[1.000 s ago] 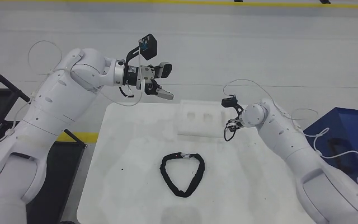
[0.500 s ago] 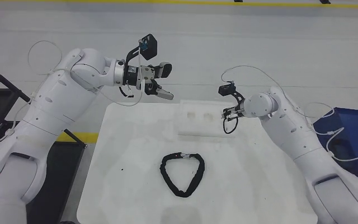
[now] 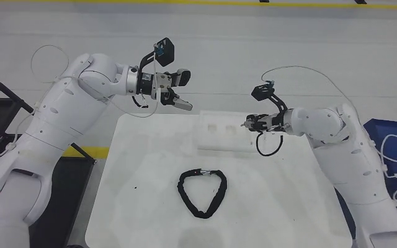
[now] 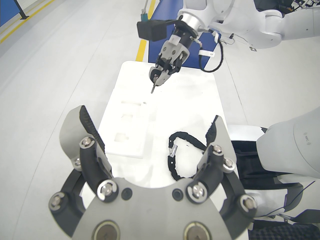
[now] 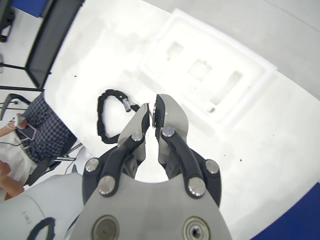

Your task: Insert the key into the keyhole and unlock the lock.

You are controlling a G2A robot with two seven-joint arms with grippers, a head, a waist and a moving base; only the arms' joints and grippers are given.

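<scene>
The key, judged mid-carry, is pinched in the right gripper over the foam tray, the left gripper is held wide open and empty, and alignment with the keyhole of the lock lying mid-table is called for next.

Lock: black fabric-sleeved chain lying flat about mid-table in a rough rounded-triangle loop. The loop looks closed. Its ends meet at a short silver cylinder on the side of the loop toward the far edge.

Key: small, metal, pinched in the right gripper, thin blade sticking out past the fingertips. It's held in the air over the far part of the table, right of centre, well apart from the lock. Can't tell the tooth detail.
</scene>
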